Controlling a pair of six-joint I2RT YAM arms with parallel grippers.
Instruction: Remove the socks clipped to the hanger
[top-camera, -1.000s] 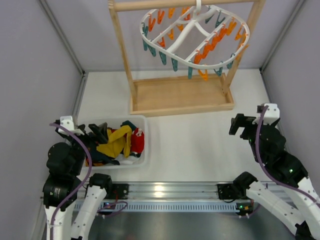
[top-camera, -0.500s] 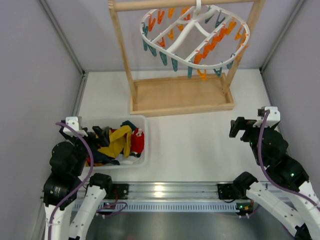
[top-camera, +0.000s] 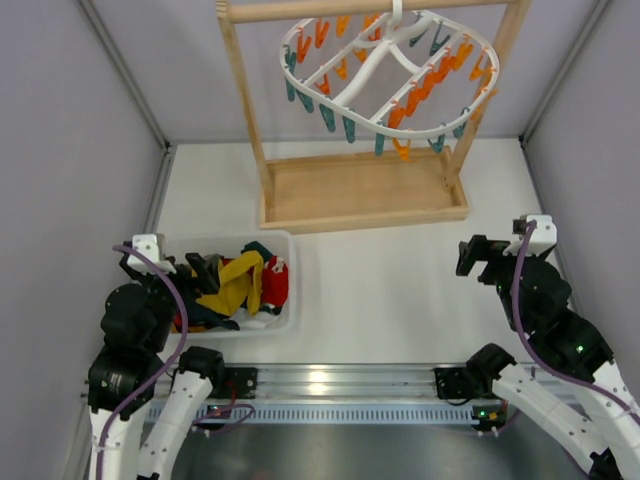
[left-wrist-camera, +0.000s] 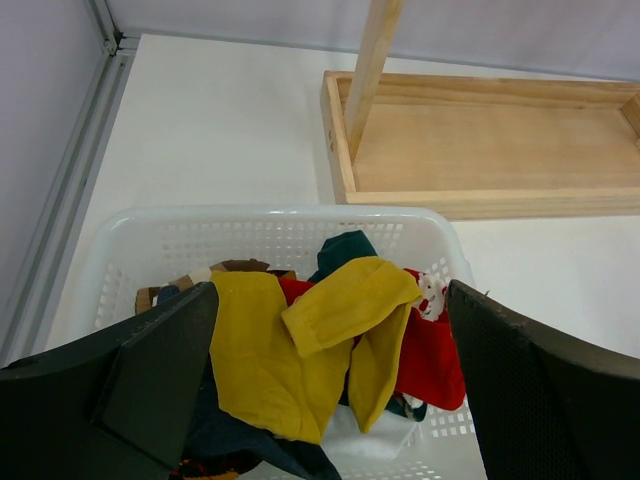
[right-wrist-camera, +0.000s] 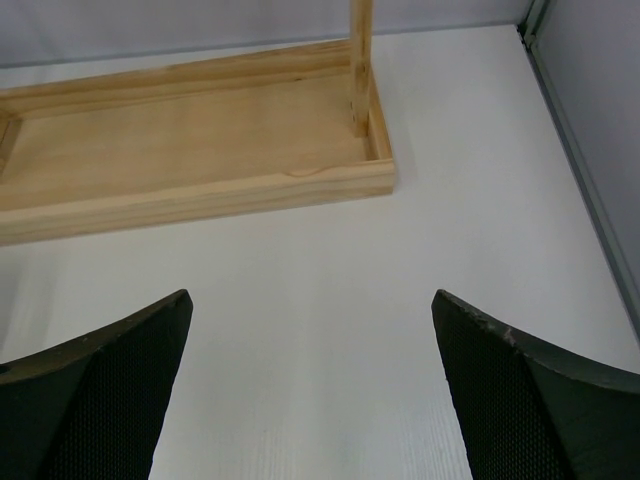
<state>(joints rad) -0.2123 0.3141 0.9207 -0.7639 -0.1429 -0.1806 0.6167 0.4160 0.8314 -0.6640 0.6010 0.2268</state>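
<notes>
The white oval hanger (top-camera: 385, 70) hangs from the wooden stand at the back, with orange and teal pegs and no sock on it. The socks (top-camera: 240, 285), mustard yellow, red and dark, lie piled in a white basket (top-camera: 290, 315) at the front left. They also show in the left wrist view (left-wrist-camera: 330, 340). My left gripper (top-camera: 200, 268) is open and empty high above the basket's left half; in its own view it (left-wrist-camera: 330, 400) spans the pile. My right gripper (top-camera: 478, 255) is open and empty above the bare table at the right, seen too in the right wrist view (right-wrist-camera: 310, 400).
The light wooden stand (top-camera: 365, 195) with its flat base stands at the back centre, its base also in the left wrist view (left-wrist-camera: 490, 150) and right wrist view (right-wrist-camera: 190, 150). Grey walls close in both sides. A metal rail (top-camera: 330, 385) runs along the near edge.
Both arms have barely moved. My left gripper has sunk slightly over the basket. The socks and hanger have not moved.
</notes>
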